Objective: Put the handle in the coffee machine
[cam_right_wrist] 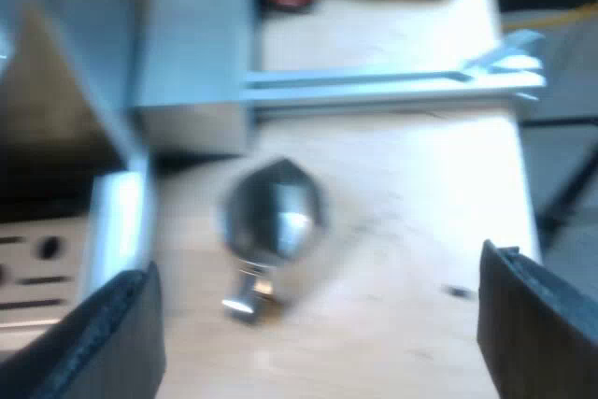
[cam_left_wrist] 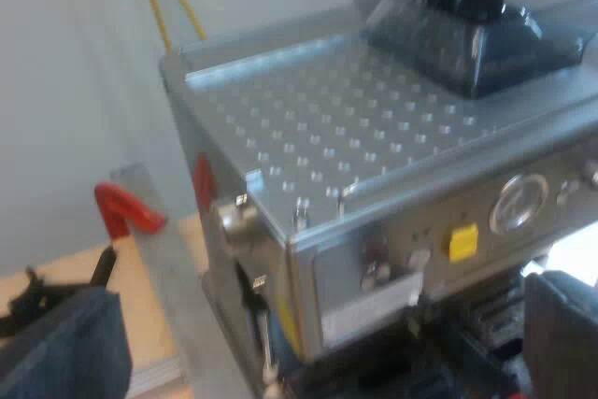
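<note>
Metal holder (cam_right_wrist: 274, 215) lies on table (cam_right_wrist: 411, 231), just beside espresso machine (cam_left_wrist: 374, 165) base. Right gripper (cam_right_wrist: 318, 324) spread wide above it, left gripper (cam_left_wrist: 322, 324) released too. Likely heavy, stiff, slick steel; take it by the handle.

We read no text, number or brand anywhere. On the front of the boxy silver steel espresso machine (cam_left_wrist: 355, 137), the small yellow square tag (cam_left_wrist: 462, 241) and the pale rectangular label (cam_left_wrist: 366, 311) beneath it carry nothing legible.

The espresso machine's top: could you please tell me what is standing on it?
On the espresso machine, a dark bean hopper stands on the dimpled metal top. Its tinted walls hide whether beans are inside.
</note>
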You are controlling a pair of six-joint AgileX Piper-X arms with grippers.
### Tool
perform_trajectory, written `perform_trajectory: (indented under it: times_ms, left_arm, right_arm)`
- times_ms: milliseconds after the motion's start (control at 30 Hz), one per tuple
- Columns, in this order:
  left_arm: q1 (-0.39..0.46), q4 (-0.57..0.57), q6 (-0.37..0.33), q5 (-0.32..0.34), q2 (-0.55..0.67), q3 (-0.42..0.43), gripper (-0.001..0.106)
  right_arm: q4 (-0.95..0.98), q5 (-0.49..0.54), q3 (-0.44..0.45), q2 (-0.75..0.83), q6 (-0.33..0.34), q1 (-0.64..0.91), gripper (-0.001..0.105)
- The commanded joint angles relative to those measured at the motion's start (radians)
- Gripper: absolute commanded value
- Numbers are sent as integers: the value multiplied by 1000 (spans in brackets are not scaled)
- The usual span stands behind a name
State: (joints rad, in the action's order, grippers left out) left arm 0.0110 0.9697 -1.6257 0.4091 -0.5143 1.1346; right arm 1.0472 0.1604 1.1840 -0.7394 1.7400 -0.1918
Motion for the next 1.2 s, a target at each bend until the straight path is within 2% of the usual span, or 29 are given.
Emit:
perform_trajectory:
  times_ms: [33,133,233,367,467,667,800,867,900,967,1033,1200]
  left_arm:
    - [-1,30,27,-27,36,0,86]
    - [-1,56,36,-35,88,-1,86]
    - [-1,70,27,-42,140,-5,86]
    - [-1,90,29,-107,226,-31,86]
    - [-1,138,38,-119,298,-58,86]
    - [-1,196,91,-124,485,-121,86]
    - [-1,225,90,-130,601,-153,86]
    - [-1,276,90,-139,671,-163,86]
    - [-1,296,93,-139,676,-164,86]
    - [3,408,107,-153,665,-144,86]
    - [4,427,114,-191,669,-148,86]
    - [4,408,100,-224,670,-155,86]
  right_arm:
    - [37,-9,8,59,57,54,71]
    - [41,-9,-21,127,82,82,71]
    - [41,-9,-70,201,78,87,71]
    - [41,-9,-142,314,67,87,71]
    - [41,-9,-177,409,67,87,71]
    - [41,-9,-211,602,75,87,71]
    - [89,-9,-215,693,75,87,71]
    - [141,-9,-215,744,78,87,71]
    - [158,-9,-215,757,81,87,71]
    - [196,-9,-215,800,91,87,71]
    - [250,-7,-195,795,104,87,71]
    - [247,-42,-196,798,135,81,71]
